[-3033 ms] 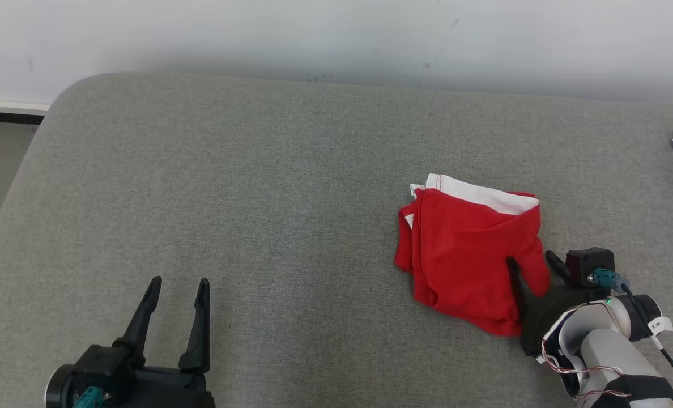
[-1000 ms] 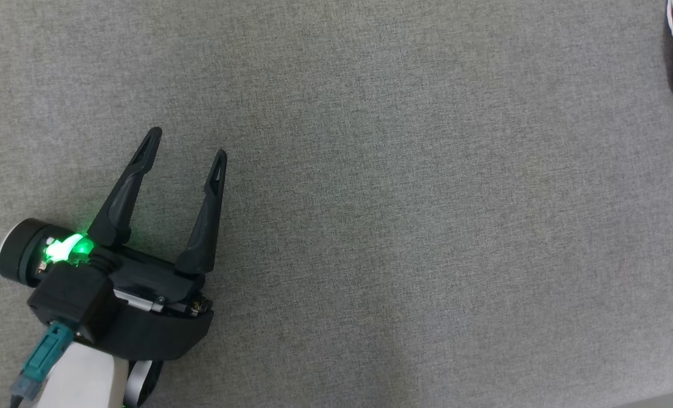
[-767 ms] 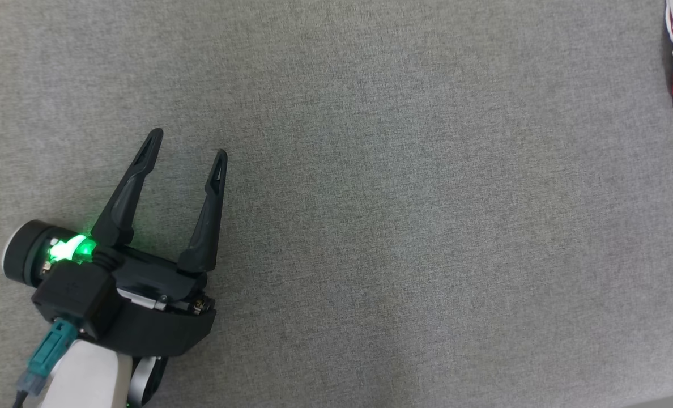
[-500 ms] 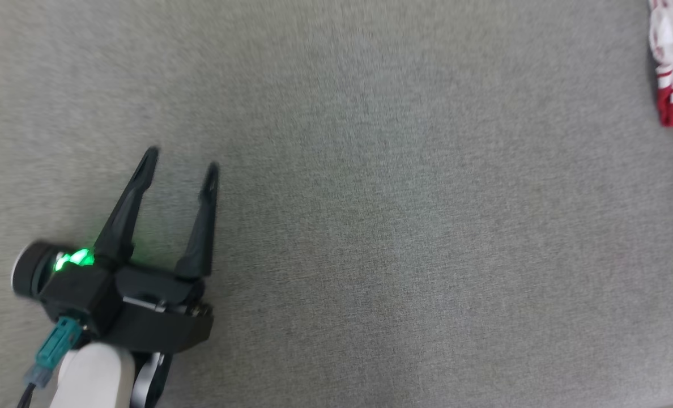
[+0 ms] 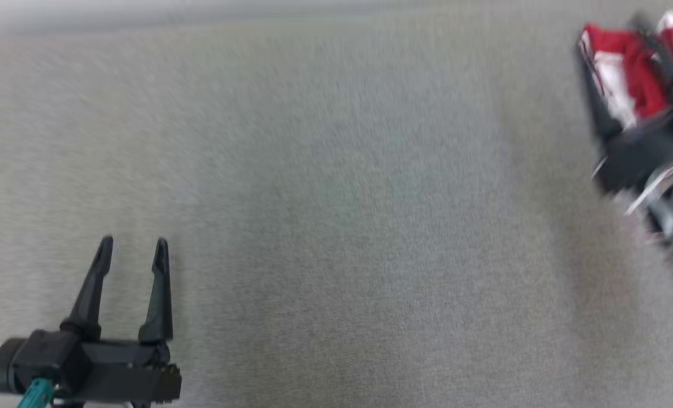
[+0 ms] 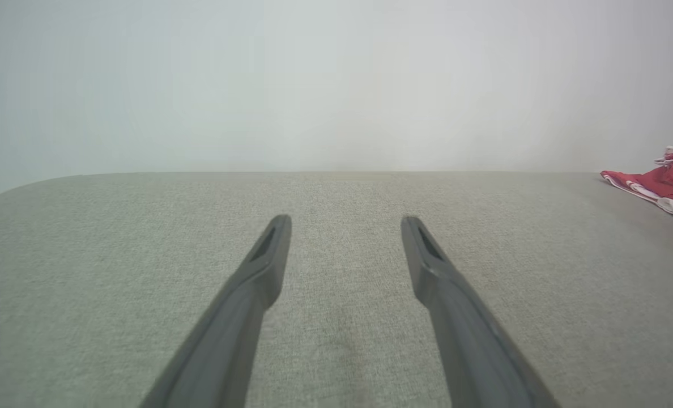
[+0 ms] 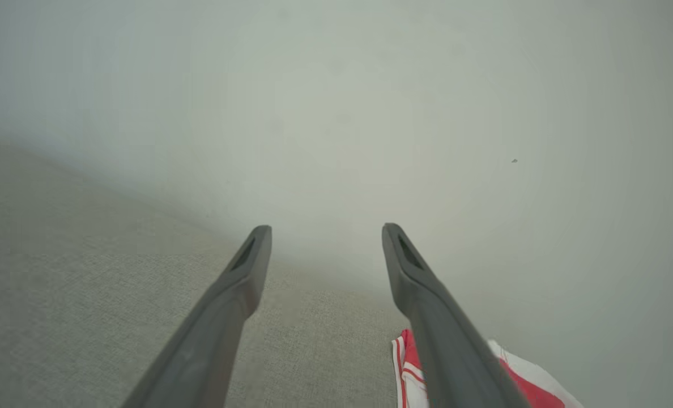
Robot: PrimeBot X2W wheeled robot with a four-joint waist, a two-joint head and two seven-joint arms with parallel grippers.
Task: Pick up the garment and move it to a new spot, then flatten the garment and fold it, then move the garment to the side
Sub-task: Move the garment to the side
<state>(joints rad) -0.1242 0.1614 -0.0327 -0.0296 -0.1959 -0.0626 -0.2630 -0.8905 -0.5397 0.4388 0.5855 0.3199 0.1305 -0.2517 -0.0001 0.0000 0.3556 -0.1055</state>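
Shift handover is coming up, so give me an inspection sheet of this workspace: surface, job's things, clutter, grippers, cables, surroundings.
Surface: grey fabric surface, flat.
Job's things: red and white garment lies at the far right, by the right gripper; too blurred to tell its folds.
Clutter: nothing seen.
Grippers: left gripper jaws open, holding nothing, over the surface; right gripper jaws open, nothing between them.
Cables: teal connector at the left gripper's base.
Surroundings: pale wall behind the surface.
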